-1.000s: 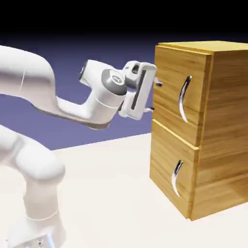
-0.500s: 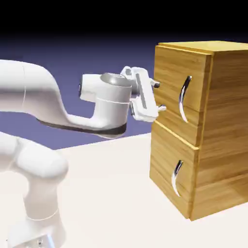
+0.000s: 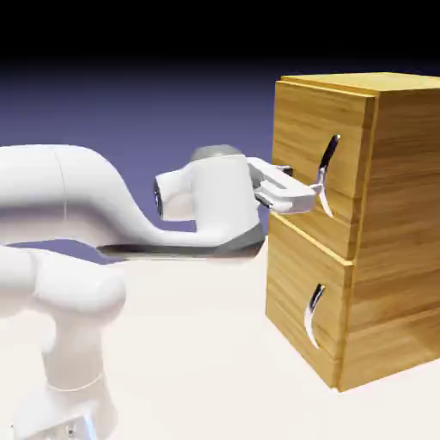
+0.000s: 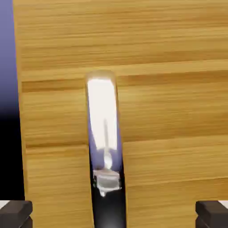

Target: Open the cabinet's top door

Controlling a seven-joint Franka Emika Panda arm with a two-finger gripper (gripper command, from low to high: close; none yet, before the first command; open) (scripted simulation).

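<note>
In the exterior view, the tall boxy light-brown wood-grain cabinet (image 3: pixel 400 223) is standing on the pale tabletop (image 3: pixel 215 361) at the exterior view's right. Its upper wood-grain door (image 3: pixel 301 129) is lying closed above the lower panel (image 3: pixel 296 266). The white jaws (image 3: pixel 305 176) are reaching to the door's long curved silver handle (image 3: pixel 328 159); contact is hard to judge here.

In the hand view, the jaws are standing wide apart, with the handle running between the dark fingertips (image 4: pixel 16 213), holding nothing.
</note>
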